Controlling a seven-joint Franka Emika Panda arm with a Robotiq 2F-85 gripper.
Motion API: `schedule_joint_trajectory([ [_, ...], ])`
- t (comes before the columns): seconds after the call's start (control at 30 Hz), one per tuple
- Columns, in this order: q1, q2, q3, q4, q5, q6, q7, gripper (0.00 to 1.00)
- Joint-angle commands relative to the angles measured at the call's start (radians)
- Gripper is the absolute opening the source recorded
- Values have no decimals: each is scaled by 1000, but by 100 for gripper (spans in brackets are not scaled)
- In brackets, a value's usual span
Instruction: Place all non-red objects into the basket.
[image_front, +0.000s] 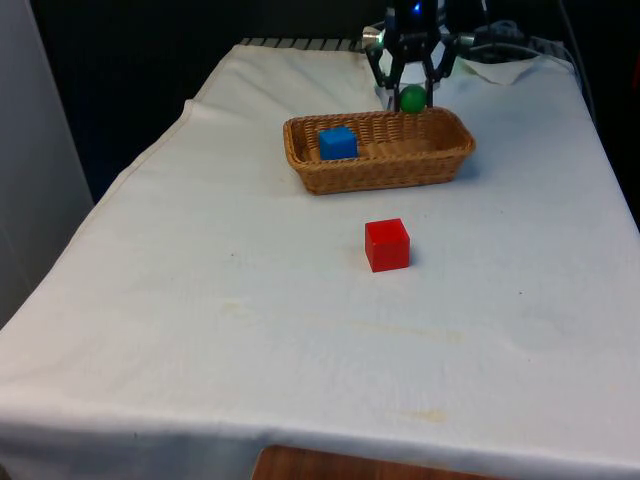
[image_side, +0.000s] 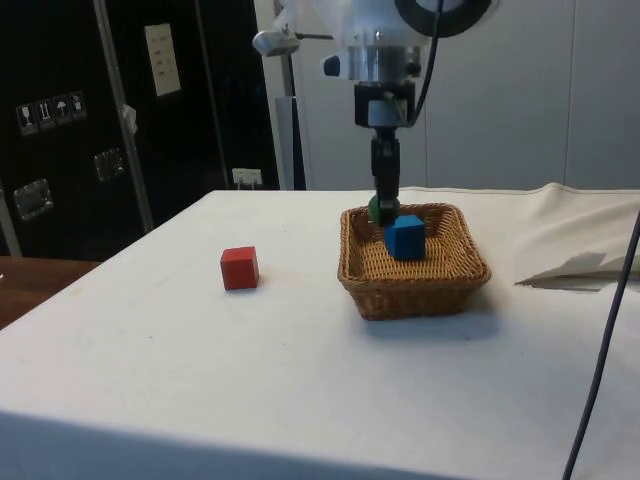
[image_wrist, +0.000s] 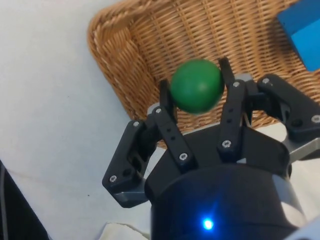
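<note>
the arm is seen reaching straight down from above in the side view, wrist vertical, with the gripper (image_side: 384, 205) pointed at the table and positioned over the far end of the basket (image_side: 415, 290). in the front view the gripper (image_front: 411, 92) is seen just behind the basket's (image_front: 380, 176) far rim, towards the front view's right. the fingers (image_wrist: 167, 117) are closed narrowly on a green ball (image_wrist: 196, 85), one finger on each side of it; the ball (image_front: 412, 98) is held above the wicker, and contact with the rim cannot be ruled out from the side view, where the ball (image_side: 378, 208) is partly hidden.

the basket is oblong, its long axis running across the front view from left to right. a blue cube (image_front: 338, 142) is lying inside it, at the end towards the front view's left, turned slightly askew to the basket walls. a red cube (image_front: 387, 244) is resting on the white cloth (image_front: 200, 300), apart from the basket on its near side, flat on one face.
</note>
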Motion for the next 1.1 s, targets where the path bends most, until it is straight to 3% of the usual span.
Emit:
schedule_joint_trajectory([
  [0.0,2,9,-6,-6,13,18,-15,0],
  [0.07,5,21,-13,-11,24,29,-28,0],
  [0.1,0,15,-9,-8,4,11,-12,0],
  [0.13,6,25,-14,-12,28,32,-33,0],
  [0.27,7,49,-15,-15,46,49,-49,0],
  [0.33,6,68,-15,-15,59,62,-62,0],
  [0.37,0,71,-13,-10,36,49,-45,0],
  [0.4,6,74,-14,-15,63,65,-65,0],
  [0.67,6,122,-9,-11,101,87,-92,0],
  [0.7,1,124,-12,-9,71,79,-73,0],
  [0.73,6,128,-9,-11,104,90,-94,0],
  [0.93,5,163,-5,-5,124,100,-106,0],
  [0.97,5,169,-5,-4,126,101,-107,0],
  [1.0,1,166,-11,-4,91,90,-84,0],
  [1.03,5,175,-4,-4,129,102,-109,0],
  [1.07,4,180,-3,-3,131,104,-110,0],
])
